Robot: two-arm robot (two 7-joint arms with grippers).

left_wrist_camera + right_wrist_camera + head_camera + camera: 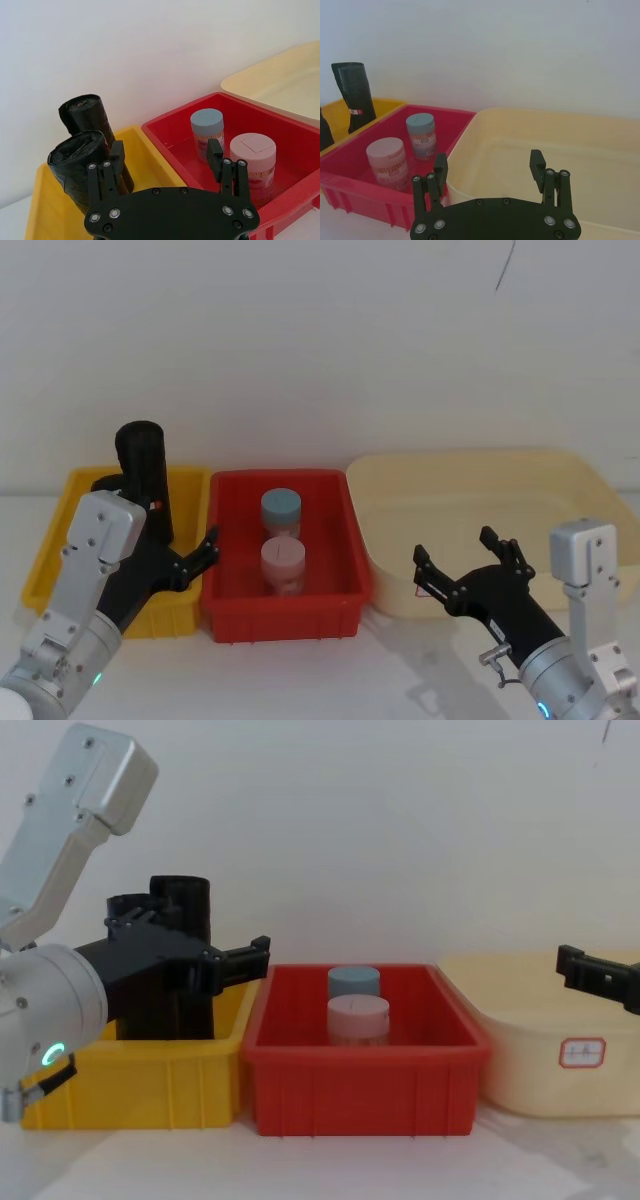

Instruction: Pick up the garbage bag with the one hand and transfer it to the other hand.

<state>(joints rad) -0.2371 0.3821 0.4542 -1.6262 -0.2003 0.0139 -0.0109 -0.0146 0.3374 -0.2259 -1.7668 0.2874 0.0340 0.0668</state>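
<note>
The garbage bag (75, 162), a plain black crinkled roll, stands in the yellow bin (45, 215) in front of a taller black roll (85, 117) that carries a red-and-white label. In the head view the bag (105, 483) shows as a small dark top behind my left arm. My left gripper (166, 156) hovers open over the bin's right side, one finger close beside the bag and nothing between the fingers. My right gripper (455, 548) is open and holds nothing, in front of the cream tub (560, 480).
A red bin (285, 615) sits between the yellow bin and the cream tub, holding a blue-lidded jar (281, 508) and a pink-lidded jar (283, 558). A white wall runs close behind all three containers. White tabletop lies in front.
</note>
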